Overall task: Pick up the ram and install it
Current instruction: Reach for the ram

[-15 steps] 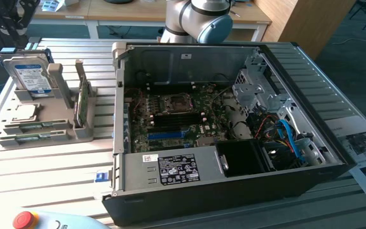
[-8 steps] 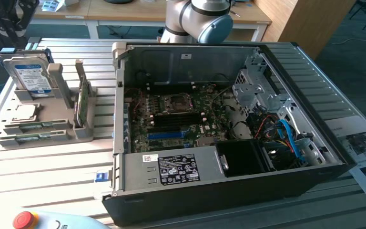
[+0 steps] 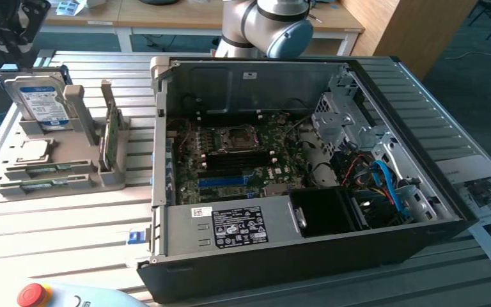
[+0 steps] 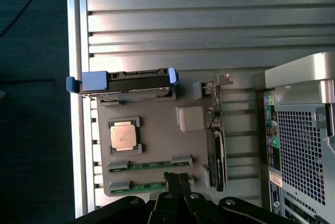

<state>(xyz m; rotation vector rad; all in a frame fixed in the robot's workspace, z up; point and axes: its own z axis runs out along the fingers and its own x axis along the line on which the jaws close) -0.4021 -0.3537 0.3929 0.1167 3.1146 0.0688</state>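
In grey holder (image 4: pixel 157 143) — ram (image 4: pixel 146 187), 2nd stick (image 4: pixel 152 165), CPU (image 4: pixel 124 136), drive (image 4: pixel 128 77), card (image 4: pixel 217 150); hand (image 4: pixel 178 178) pressed together over ram.

Arm (image 3: pixel 267 22): silver-grey cylindrical joints, pale blue round end cap. Gripper (image 4: pixel 177 177): black, two slim fingers, black linkage bars, silver round pins at pivots.

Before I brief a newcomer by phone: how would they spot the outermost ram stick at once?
At the exterior view's left of the open computer case sits a grey holder with a hard drive upright at one end. The ram lies flat in the slot farthest from that drive: a narrow green stick, outside its twin, unlike the upright wider card.
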